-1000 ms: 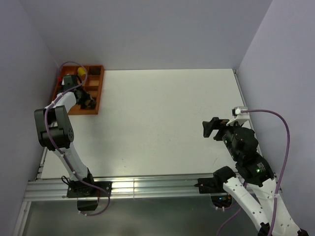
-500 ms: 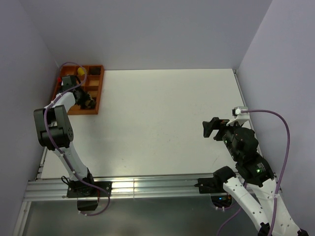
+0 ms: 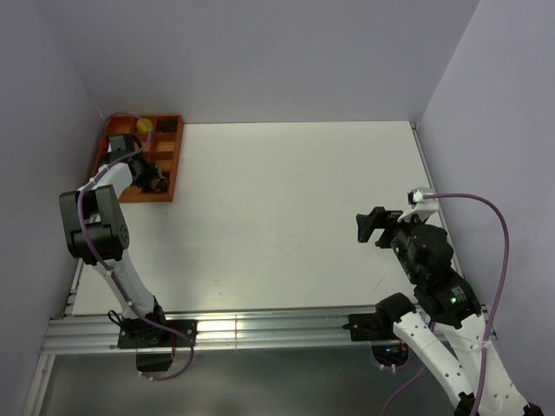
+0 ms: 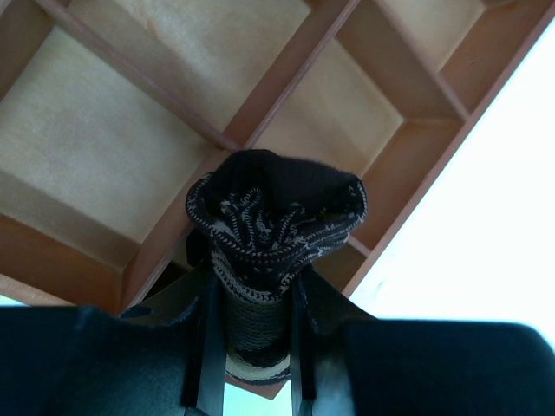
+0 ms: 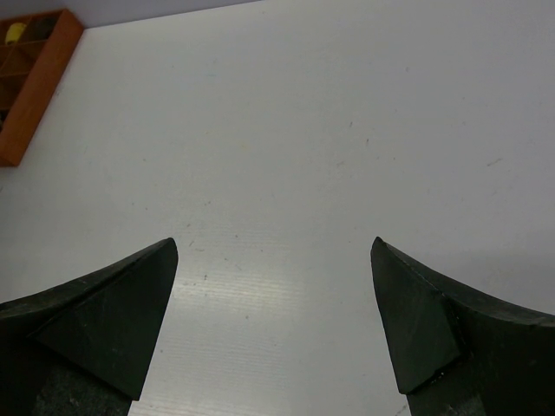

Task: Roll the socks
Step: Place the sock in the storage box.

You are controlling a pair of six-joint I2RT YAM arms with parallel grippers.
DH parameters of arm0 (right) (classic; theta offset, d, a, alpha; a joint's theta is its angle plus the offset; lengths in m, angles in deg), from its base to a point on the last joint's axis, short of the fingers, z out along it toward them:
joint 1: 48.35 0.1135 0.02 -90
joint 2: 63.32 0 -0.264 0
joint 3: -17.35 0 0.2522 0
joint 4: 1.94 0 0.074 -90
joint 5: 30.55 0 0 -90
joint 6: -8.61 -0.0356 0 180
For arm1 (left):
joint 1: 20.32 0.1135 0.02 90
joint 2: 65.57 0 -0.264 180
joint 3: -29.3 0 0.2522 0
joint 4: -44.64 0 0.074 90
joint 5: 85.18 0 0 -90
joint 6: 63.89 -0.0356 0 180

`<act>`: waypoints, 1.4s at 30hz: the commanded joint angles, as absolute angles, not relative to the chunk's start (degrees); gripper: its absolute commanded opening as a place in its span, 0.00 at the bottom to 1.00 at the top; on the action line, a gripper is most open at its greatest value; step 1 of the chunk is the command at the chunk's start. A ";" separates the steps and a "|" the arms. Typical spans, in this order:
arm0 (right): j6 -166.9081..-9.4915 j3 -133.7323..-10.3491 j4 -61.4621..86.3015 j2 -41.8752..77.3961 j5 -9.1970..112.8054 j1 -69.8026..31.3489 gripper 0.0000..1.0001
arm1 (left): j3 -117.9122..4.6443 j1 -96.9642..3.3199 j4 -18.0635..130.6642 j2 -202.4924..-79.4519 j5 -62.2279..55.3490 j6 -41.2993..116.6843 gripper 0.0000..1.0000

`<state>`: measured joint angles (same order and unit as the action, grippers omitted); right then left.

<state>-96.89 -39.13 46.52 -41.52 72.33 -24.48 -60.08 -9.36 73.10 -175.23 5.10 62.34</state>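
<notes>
The socks (image 4: 276,217) are a rolled bundle of dark-brown and tan patterned knit. My left gripper (image 4: 251,321) is shut on the bundle's lower part. It holds the bundle just above a wooden tray (image 4: 269,95) with compartments, near the tray's edge beside the white table. From above, my left gripper (image 3: 154,180) is over the near part of that tray (image 3: 171,165) at the table's far left, and the socks are visible at its fingertips. My right gripper (image 3: 368,225) hangs open over the table's right side, with nothing between its fingers (image 5: 130,303).
A yellow sock ball (image 3: 145,126) lies in a far compartment of the tray, and the right wrist view shows the yellow sock ball (image 5: 15,33) in the tray (image 5: 39,82) at top left. Grey walls close in on three sides of the white table (image 3: 286,208).
</notes>
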 commanded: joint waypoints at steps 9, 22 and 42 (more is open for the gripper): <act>-96.06 -39.03 43.99 -41.35 73.42 -24.10 0.99 | -62.16 -9.42 88.72 -182.90 7.20 61.09 0.00; -96.06 -38.24 43.64 -41.61 73.07 -24.01 0.99 | -66.38 -9.60 93.47 -189.75 8.16 59.77 0.01; -96.15 -38.68 44.52 -41.70 72.54 -23.83 0.98 | -69.28 -11.36 94.61 -177.54 13.96 60.21 0.57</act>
